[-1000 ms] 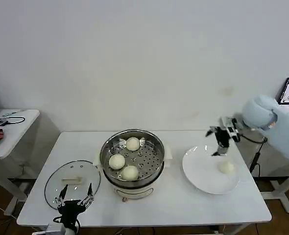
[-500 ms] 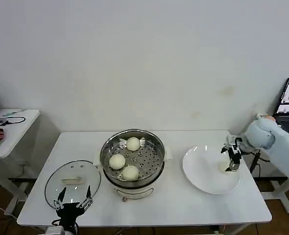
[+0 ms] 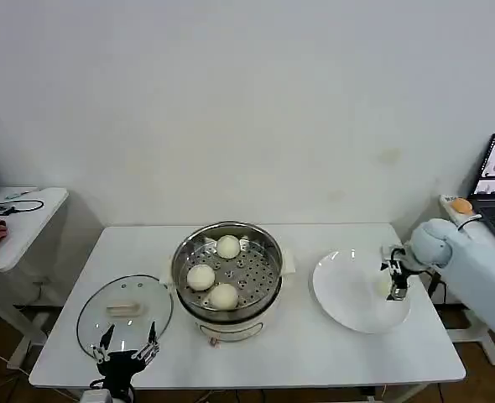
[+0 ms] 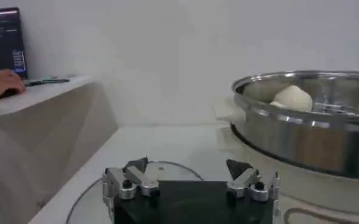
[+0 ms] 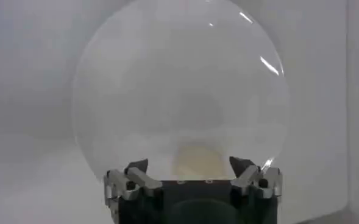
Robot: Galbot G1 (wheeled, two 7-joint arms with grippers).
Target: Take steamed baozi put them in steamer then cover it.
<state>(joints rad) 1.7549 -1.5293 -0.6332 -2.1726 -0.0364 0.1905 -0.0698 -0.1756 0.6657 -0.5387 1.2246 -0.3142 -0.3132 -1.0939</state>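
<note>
The last steamed baozi [image 5: 196, 162] lies on the right side of the white plate [image 3: 348, 298], now bracketed by the right end effector [image 3: 393, 281]. A second earlier that end effector hung above the plate's far rim with the bun plainly exposed; half a second earlier it was descending over it; now it sits low at the bun, which is largely hidden behind it in the head view. In the right wrist view the fingers [image 5: 136, 176] stand spread, one on each side of the bun, with no contact evident. Judgement: the approach is complete and the closing of the grip is the step in hand.

Three steamed baozi [image 3: 200, 276] already rest on the perforated tray of the steamer [image 3: 226, 269], which stands at mid-worktop [image 3: 298, 353]. One bun therefore remains to be moved, and the covering is not yet done.

The cover [image 3: 123, 315] lies flat on the worktop to the left of the steamer, apart from it.

The right arm reaches in from the robot's right, forearm angled down toward the plate, wrist bent so the fingers point at the plate surface. The left end effector [image 3: 127, 354] hovers spread at the near edge of the cover, holding nothing.
</note>
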